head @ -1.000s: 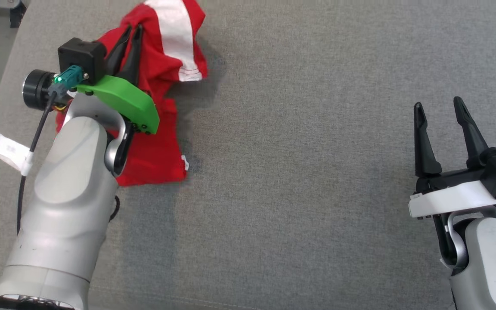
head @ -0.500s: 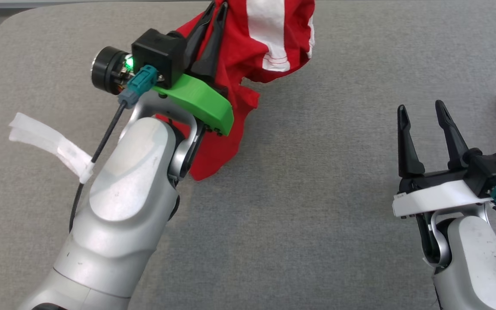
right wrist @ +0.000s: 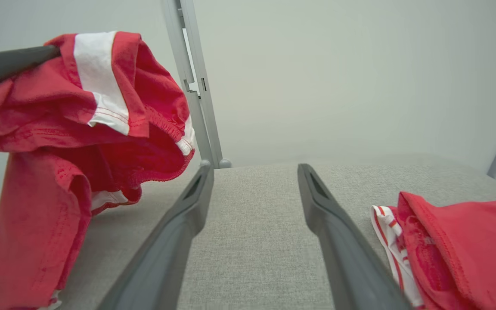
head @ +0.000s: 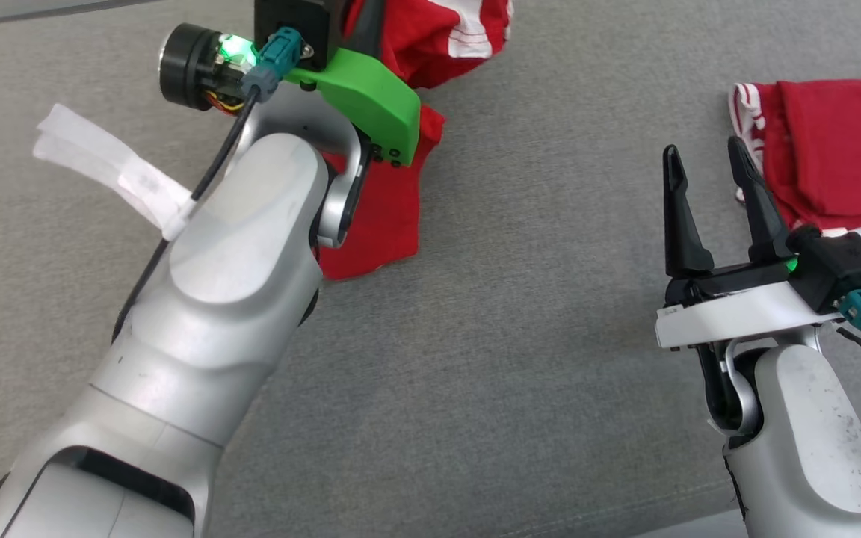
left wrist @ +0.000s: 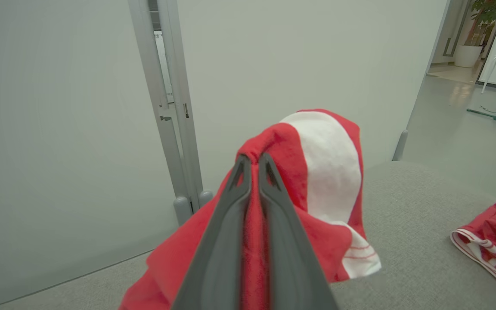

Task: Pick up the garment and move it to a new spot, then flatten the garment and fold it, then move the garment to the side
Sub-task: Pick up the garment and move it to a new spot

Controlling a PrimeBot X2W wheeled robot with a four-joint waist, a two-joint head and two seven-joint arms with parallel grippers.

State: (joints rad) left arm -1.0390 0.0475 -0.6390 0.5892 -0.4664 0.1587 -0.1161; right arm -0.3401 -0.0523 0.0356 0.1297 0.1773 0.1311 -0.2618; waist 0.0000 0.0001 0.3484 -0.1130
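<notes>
Soft, even light from above is filling the views, the left arm (head: 236, 246) is casting a faint shadow on the grey upholstery (head: 535, 336), its green indicator (head: 235, 48) is glaring, and the left gripper's fingers (left wrist: 226, 258) are blurring near the lens.

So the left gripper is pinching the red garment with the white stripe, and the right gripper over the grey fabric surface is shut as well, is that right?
Not quite. The right gripper is open, its fingers spread apart over the grey fabric surface, as the right wrist view shows. The left gripper is indeed pinching the red garment with the white stripe.
</notes>
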